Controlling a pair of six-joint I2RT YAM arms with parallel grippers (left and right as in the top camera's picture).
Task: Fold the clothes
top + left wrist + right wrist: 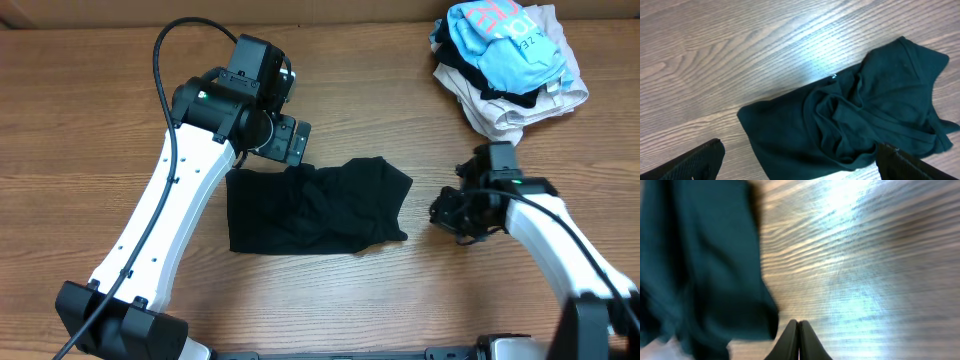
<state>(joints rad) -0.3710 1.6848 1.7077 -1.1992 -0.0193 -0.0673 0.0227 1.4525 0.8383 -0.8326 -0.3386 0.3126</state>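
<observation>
While black shirt (315, 205) lies rumpled, likely between folds: left gripper (800, 146) jaws wide, right gripper (798, 340) jaws closed, both empty; next, pinch edge.

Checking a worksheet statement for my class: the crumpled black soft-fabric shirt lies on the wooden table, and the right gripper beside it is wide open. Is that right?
The right gripper is shut, not wide open, with its fingertips pressed together, as the right wrist view shows. The rest holds: the crumpled black soft-fabric shirt lies on the wooden table beside it.
</observation>
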